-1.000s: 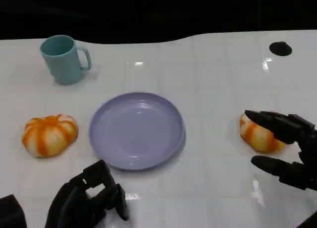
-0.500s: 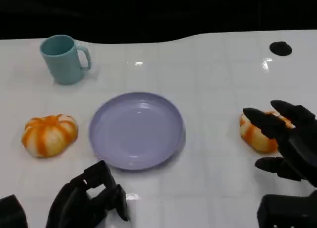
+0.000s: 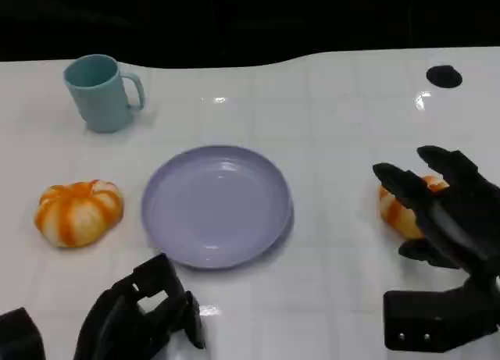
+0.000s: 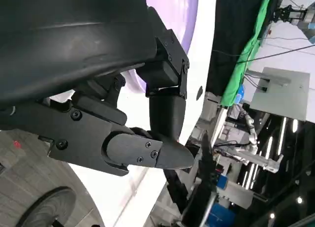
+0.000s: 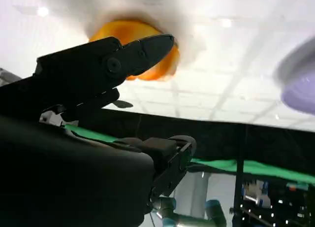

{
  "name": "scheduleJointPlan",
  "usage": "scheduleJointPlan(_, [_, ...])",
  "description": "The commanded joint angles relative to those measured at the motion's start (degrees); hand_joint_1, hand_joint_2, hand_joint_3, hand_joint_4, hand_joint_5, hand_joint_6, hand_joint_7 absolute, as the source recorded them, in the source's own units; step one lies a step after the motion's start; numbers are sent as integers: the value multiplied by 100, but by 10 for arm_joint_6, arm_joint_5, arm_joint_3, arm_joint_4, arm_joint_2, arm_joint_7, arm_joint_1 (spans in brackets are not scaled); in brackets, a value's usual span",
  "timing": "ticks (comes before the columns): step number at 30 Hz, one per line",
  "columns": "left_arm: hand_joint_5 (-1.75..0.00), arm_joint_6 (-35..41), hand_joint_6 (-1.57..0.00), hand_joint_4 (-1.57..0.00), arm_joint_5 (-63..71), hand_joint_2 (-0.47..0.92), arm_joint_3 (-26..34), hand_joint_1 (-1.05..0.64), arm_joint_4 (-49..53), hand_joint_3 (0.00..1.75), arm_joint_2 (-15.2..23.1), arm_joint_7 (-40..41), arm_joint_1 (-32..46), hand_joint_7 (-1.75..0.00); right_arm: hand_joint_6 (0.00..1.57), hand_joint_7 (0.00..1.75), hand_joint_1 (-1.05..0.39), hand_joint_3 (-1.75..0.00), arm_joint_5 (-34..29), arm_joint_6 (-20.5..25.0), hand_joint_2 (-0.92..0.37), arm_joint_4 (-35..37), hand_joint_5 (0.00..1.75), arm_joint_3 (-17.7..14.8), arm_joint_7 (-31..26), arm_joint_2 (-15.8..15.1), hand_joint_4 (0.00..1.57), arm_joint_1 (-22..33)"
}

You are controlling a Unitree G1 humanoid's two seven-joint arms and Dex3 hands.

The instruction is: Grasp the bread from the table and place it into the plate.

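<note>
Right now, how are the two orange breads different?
The left bread lies in the open, left of the plate, and shows whole; the right bread sits right of the plate, partly hidden behind the right hand. Nothing reaches for the left bread, since the left hand rests nearer the table edge; the right hand's spread fingers hang over the right one. Both are round, orange with pale stripes.

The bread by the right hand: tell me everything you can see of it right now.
The bread by the right hand is a rounded orange bun with pale stripes, glossy, lying on the white table right of the purple plate. The right hand covers most of it from above, fingers spread around it. Whether the fingers already touch it cannot be told. It is not lifted.
</note>
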Motion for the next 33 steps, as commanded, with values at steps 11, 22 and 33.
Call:
scheduleJointPlan(11, [-175, -3, -68, -81, 3, 92, 1, -65, -9, 22, 6, 4, 7, -162, 25, 0, -60, -1, 24, 25, -85, 198, 37, 64, -83, 2, 0, -97])
scheduleJointPlan(22, [-175, 1, -69, -81, 0, 92, 2, -64, -13, 21, 5, 5, 9, -160, 27, 1, -63, 0, 50, 15, -86, 320, 42, 107, -133, 16, 1, -156])
scheduleJointPlan(33, [-175, 0, -70, -81, 0, 92, 2, -65, -14, 21, 5, 4, 10, -160, 37, 2, -55, 0, 104, -22, -88, 430, 35, 121, -140, 35, 24, -208])
